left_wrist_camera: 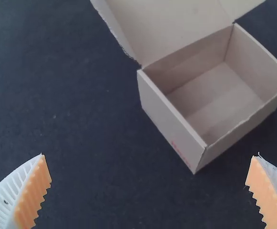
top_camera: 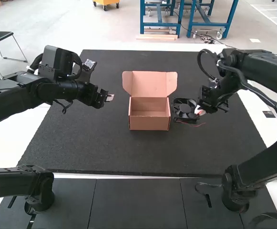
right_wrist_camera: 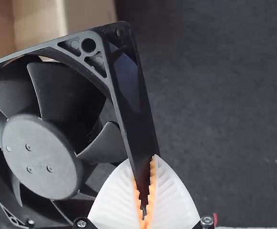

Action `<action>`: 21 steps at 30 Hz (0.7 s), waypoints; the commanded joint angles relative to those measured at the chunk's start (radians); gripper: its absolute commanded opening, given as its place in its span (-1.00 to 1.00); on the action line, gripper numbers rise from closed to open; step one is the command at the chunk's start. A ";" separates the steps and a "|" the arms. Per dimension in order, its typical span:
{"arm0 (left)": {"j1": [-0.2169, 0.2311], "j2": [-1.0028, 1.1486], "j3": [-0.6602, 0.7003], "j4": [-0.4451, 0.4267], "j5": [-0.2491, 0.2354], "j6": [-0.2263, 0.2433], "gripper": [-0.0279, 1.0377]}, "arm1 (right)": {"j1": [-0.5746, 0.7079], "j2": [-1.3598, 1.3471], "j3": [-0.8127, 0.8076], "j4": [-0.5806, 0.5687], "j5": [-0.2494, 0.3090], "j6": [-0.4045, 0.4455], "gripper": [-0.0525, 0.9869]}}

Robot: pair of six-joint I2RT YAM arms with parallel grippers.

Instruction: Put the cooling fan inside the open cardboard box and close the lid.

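Left gripper [top_camera: 109, 97] hovers, fingers spread wide. Right gripper [top_camera: 201, 112] points downward, wrist bent above it, clamping the cooling fan [top_camera: 183, 109] by its frame.

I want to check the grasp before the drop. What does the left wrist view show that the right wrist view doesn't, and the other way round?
The left wrist view adds the empty inside of the cardboard box, its lid folded back, and the left gripper open wide above the mat. The right wrist view adds the cooling fan up close, blades and hub, with its frame edge pinched in the right gripper. Both views show part of the box's cardboard and the black mat.
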 commanded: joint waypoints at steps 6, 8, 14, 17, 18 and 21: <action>0.008 -0.005 0.004 0.018 -0.008 -0.040 0.87 | 0.220 -0.025 -0.019 0.174 0.003 0.240 -0.94; 0.008 -0.005 0.004 0.018 -0.008 -0.043 0.86 | 0.227 -0.015 -0.025 0.193 0.003 0.260 -0.94; 0.006 -0.005 0.009 0.023 -0.008 -0.054 0.87 | 0.286 0.009 -0.035 0.219 0.007 0.289 -0.94; 0.006 -0.003 0.015 0.027 -0.008 -0.055 0.86 | 0.338 0.032 -0.028 0.236 0.008 0.306 -0.94; 0.006 -0.003 0.016 0.032 -0.008 -0.057 0.87 | 0.352 0.041 -0.022 0.243 0.008 0.310 -0.94; 0.008 -0.003 0.022 0.033 -0.008 -0.061 0.87 | 0.382 0.075 -0.001 0.260 0.008 0.324 -0.94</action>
